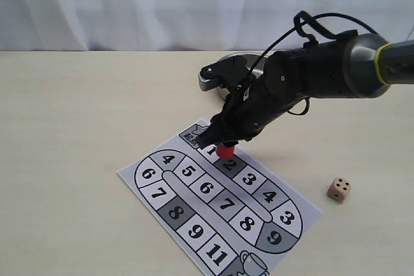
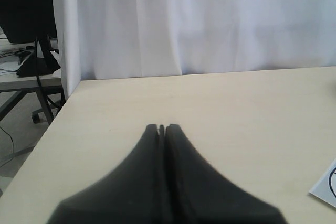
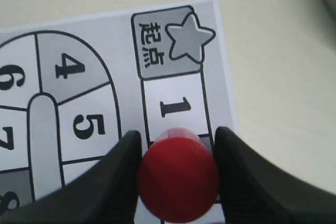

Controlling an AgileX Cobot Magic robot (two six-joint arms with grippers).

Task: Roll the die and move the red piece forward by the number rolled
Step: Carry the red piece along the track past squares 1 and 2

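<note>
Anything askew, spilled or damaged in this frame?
Nothing stands out. The printed paper game board lies diagonally on the table but flat and intact; the small tan wooden die rests beside it, and the small red cylinder piece stands upright in the right gripper.

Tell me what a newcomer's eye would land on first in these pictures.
The black right gripper stands out first. It reaches over the start end of the numbered paper board and is closed on the red piece near squares 1 and 2. Next comes the die, which lies alone on the table, to the right of the board in the exterior view.
</note>
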